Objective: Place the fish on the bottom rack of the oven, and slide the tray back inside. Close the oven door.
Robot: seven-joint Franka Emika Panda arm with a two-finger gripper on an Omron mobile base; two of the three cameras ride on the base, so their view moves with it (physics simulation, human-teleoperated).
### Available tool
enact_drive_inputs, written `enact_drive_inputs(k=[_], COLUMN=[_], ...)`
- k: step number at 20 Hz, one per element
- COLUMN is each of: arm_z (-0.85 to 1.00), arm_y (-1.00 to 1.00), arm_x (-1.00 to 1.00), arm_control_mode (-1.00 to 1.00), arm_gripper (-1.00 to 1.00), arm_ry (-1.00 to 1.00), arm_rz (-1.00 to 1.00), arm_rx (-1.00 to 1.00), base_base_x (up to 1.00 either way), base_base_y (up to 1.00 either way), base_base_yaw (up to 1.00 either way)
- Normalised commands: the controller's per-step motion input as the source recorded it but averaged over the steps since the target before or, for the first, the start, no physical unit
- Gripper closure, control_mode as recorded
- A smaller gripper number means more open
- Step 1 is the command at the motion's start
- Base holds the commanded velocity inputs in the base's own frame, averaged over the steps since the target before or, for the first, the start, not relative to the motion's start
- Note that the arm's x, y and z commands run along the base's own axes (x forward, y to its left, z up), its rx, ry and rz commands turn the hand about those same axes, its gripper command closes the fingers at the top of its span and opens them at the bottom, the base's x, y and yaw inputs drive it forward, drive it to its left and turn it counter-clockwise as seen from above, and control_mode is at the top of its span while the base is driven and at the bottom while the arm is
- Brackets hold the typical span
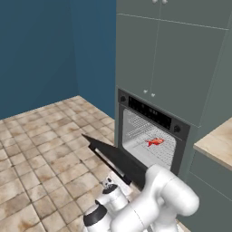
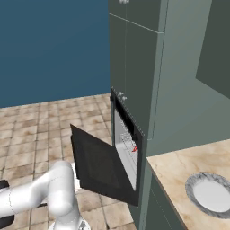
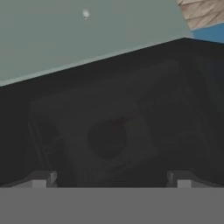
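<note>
In this rendered kitchen of blue walls, tiled floor [image 1: 41,136] and grey-green cabinets [image 1: 181,59], we find the fish [image 1: 155,142] lying on the bottom rack [image 1: 149,149] inside the oven [image 1: 152,131], the rack looking pushed in and the oven door [image 2: 103,168] hanging partly open. Our gripper [image 3: 111,177] sits low beneath the door with its jaws released and spread, nothing between them, facing the dark panel at close range. We judge the risk to be that the fingertips [image 3: 41,178] slide off the smooth door as we push up, letting it drop open again.
</note>
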Motion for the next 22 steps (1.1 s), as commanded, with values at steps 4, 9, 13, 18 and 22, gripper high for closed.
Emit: enact_drive_inputs(k=[4, 9, 13, 18, 22], arm_z=[0.02, 0.27, 0.35, 0.31, 0.24], arm_y=[-1.00, -1.00, -1.00, -1.00, -1.00], arm_x=[0.32, 0.37, 0.43, 0.52, 0.58], arm_control_mode=[-1.00, -1.00, -1.00, -1.00, -1.00], arm_gripper=[-1.00, -1.00, -1.00, -1.00, -1.00], arm_ry=[-0.19, -0.11, -0.08, -0.09, -0.11], arm_rz=[-0.14, -0.13, -0.12, -0.11, -0.09], arm_rx=[-0.17, -0.07, -0.01, 0.00, 0.00], base_base_x=[0.00, 0.00, 0.00, 0.00, 0.00], base_base_y=[0.00, 0.00, 0.00, 0.00, 0.00], base_base_yaw=[0.00, 0.00, 0.00, 0.00, 0.00])
